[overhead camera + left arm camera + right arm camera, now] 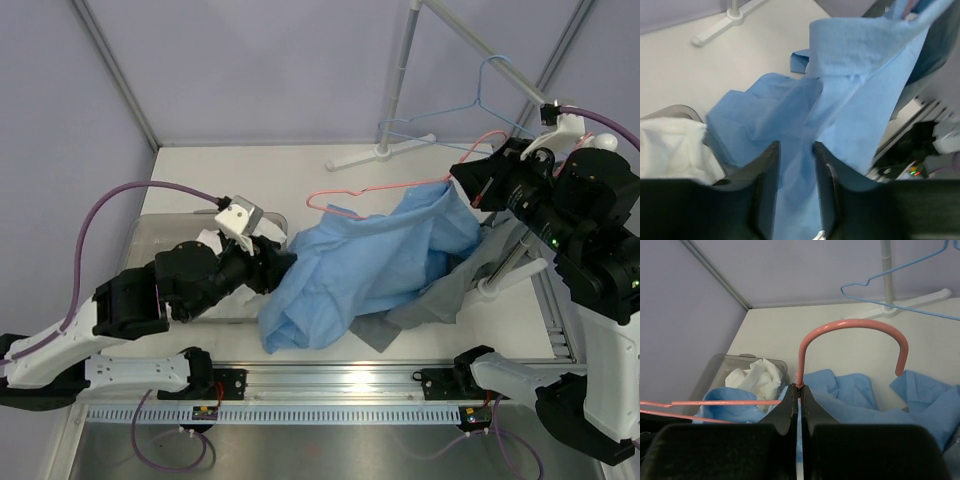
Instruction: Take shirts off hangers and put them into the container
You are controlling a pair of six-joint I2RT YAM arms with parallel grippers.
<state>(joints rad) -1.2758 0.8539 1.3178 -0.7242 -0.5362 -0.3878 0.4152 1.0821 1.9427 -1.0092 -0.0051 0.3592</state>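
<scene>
Halfway Off: Blue Shirt Between Two Grips

Clearly soft and light, draping in loose folds: blue shirt (360,265) spread across the bench (250,170), one end trailing toward the tub (150,228), the other rising toward the pink hanger (850,327). Likely to slide and bunch rather than lift as one piece; best taken by a gathered fold or near the collar, not a flat single layer.

Left fingers (796,190) partly spread, straddling a fold of blue cloth; whether pinching or merely around it cannot be told. Right fingers (799,407) pressed together on the hanger's wire just below its hook, cloth edge showing in the seam.

White shirt (756,377) already crumpled inside the tub. Grey shirt (445,300) lying partly under the blue one on the bench. Blue hanger (470,105) bare, near the rack pole (400,80).

Thin wire, stiff but springy, probably prone to twisting in the grip while cloth is tugged free; steady hold near the hook looks sensible.
</scene>
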